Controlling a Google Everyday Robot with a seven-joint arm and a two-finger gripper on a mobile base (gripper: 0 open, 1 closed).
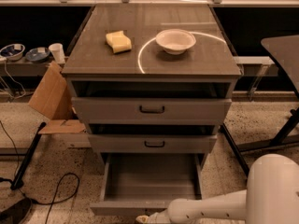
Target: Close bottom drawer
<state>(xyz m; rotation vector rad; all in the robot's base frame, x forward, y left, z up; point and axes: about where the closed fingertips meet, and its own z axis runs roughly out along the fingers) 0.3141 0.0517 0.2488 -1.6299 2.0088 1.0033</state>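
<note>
Your hand [144, 218] sits low, below the table's [93, 64] front edge, just beside the front of the pulled-out bottom drawer [149, 183]; wide or narrow, you cannot tell.

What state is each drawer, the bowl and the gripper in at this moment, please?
bottom drawer: pulled far out, nothing inside.
middle drawer: seems slightly out, dark gap above its front.
top drawer: seems slightly out, dark gap above its front.
bowl: upright, looks empty.
gripper: low, at the bottom drawer's front edge.
</note>
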